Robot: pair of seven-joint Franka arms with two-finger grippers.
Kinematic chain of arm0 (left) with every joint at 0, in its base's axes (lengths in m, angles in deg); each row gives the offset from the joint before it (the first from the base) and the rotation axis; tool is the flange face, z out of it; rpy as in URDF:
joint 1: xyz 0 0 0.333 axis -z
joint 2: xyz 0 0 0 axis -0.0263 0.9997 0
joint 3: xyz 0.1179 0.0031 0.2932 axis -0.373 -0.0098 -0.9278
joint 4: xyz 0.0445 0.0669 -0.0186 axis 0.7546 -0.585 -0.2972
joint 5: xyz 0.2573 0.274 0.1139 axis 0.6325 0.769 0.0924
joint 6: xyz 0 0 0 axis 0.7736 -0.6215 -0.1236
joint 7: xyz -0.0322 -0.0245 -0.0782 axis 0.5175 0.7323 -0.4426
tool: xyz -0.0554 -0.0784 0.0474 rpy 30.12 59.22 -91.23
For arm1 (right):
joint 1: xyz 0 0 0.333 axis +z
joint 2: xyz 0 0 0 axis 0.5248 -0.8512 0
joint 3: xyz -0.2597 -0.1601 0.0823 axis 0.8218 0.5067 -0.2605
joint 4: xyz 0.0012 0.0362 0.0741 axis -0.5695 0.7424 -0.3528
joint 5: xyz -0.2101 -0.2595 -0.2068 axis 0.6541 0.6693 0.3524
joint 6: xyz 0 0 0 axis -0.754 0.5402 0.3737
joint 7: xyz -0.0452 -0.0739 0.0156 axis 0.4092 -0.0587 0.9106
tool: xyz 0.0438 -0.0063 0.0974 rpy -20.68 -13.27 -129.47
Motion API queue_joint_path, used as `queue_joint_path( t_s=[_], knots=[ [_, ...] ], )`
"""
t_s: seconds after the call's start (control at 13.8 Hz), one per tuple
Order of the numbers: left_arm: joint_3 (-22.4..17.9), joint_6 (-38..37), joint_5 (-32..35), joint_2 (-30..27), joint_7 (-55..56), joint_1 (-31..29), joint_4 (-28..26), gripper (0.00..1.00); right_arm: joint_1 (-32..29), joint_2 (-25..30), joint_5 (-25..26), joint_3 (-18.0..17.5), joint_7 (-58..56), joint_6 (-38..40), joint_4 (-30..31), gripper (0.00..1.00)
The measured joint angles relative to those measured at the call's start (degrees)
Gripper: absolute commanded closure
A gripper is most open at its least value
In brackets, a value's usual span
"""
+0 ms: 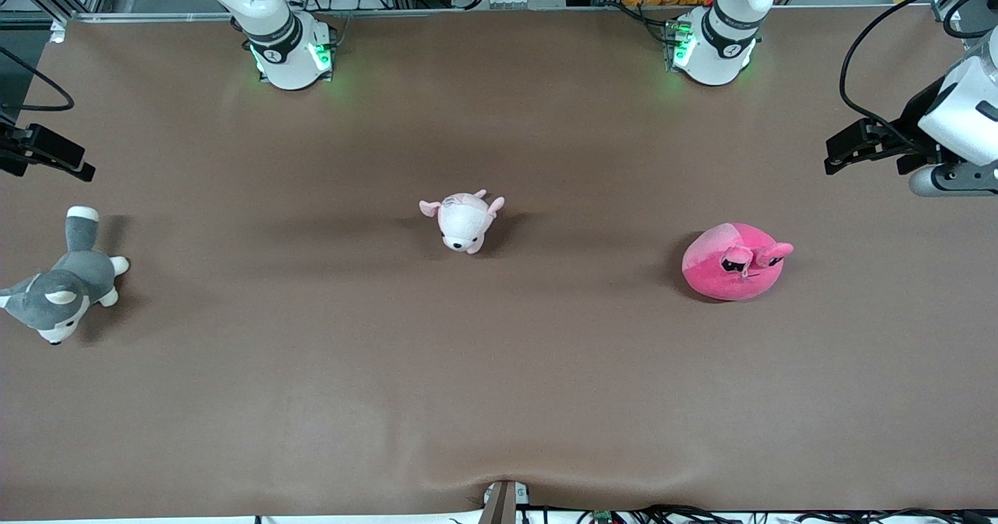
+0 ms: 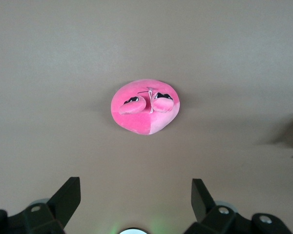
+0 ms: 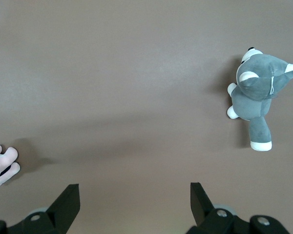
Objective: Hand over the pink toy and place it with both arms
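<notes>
Front view: pink toy (image 1: 733,263), hot-pink round blob with two ear flaps and black eye marks, lying on the brown surface (image 1: 499,368) toward the left arm's end; left gripper (image 1: 858,148) and right gripper (image 1: 47,157) waiting over the ends. Left wrist view: fingers (image 2: 66,197) wide apart, holding nothing, above pink toy (image 2: 145,107). Right wrist view: fingers (image 3: 66,200) apart, grey husky plush (image 3: 258,97) below.

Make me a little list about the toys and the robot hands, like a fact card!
pink toy: on the table, toward the left arm's end, untouched
puppy plush: near the table's middle, pale pink and white
husky plush: toward the right arm's end, grey and white
left gripper: up over the table's end, jaws open, holding nothing
right gripper: up over the other end, above the husky's area, jaws open, holding nothing
handover: not yet begun
</notes>
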Motion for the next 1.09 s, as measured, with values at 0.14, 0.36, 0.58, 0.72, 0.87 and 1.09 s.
queue_joint_path(
  t_s=[0.14,0.36,0.58,0.72,0.87,1.09],
  knots=[
    [0.1,-0.4,0.0,0.0,0.0,0.0,0.0,0.00,0.0,0.0,0.0,0.0,0.0,0.0,0.0,0.00],
    [0.0,-0.5,0.0,0.0,0.0,0.0,0.0,0.00,0.0,0.0,0.0,0.0,0.0,-0.1,0.0,0.00],
    [-0.1,-0.5,0.0,0.0,0.1,0.0,0.0,0.00,0.0,0.0,0.0,0.0,0.0,-0.1,0.0,0.00],
    [-0.1,-0.6,0.0,0.0,0.1,-0.1,0.0,0.00,0.0,0.0,0.0,0.0,0.0,-0.1,-0.1,0.00],
    [-0.2,-0.6,0.0,0.0,0.1,-0.5,0.0,0.00,0.0,0.0,0.0,0.0,0.0,-0.1,-0.1,0.00],
    [-0.3,-0.5,0.0,0.0,0.2,-0.9,0.0,0.00,0.0,0.0,0.0,0.0,0.0,-0.1,-0.1,0.00]
  ],
)
